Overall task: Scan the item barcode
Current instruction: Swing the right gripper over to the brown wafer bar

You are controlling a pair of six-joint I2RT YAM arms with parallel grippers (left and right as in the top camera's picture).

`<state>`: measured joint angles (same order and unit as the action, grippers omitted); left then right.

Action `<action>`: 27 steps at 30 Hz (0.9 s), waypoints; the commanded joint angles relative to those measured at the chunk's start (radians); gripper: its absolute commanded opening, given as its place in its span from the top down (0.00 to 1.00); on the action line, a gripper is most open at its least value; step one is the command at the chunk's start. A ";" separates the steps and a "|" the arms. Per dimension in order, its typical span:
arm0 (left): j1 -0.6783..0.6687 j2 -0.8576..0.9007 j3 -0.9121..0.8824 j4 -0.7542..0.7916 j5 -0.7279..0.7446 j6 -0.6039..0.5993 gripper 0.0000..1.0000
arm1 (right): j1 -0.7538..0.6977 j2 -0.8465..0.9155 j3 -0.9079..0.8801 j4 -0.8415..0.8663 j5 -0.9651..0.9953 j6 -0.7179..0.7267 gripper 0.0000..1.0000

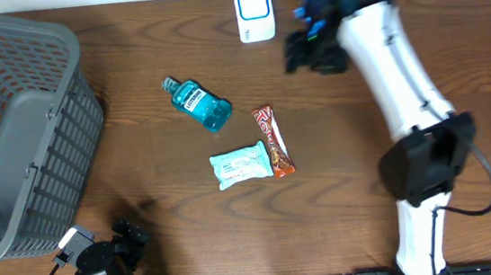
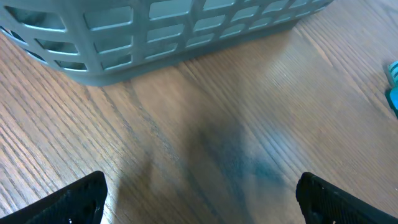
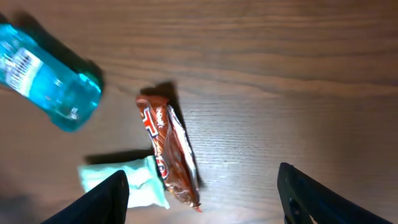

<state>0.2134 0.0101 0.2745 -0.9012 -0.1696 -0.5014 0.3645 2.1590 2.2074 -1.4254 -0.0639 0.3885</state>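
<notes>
**R arm over the items, nothing picked up yet.**
We find both grippers empty: right gripper has its jaws wide apart above the candy bar, and left gripper is spread full by the basket. The bar, our likely item, lies mid-table against the wipes pack, well apart from the scanner. Rec.: come down square on the bar's middle, fingers across its narrow width, clear of the pack. Then show the barcode side to the scanner.

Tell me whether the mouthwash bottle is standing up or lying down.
Lying down. The mouthwash bottle rests on its side on the table, label facing up.
</notes>
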 commanded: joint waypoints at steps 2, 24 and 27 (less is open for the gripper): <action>0.003 -0.005 -0.008 -0.032 -0.002 0.006 0.02 | 0.124 -0.030 -0.058 0.031 0.302 0.072 0.28; 0.003 -0.005 -0.008 -0.032 -0.002 0.006 0.02 | 0.298 -0.030 -0.595 0.447 0.294 0.112 0.37; 0.003 -0.005 -0.008 -0.032 -0.003 0.006 0.02 | 0.298 -0.030 -0.665 0.531 0.294 0.112 0.44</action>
<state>0.2134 0.0101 0.2745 -0.9012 -0.1696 -0.5014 0.6586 2.1548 1.6085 -0.9401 0.2115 0.4927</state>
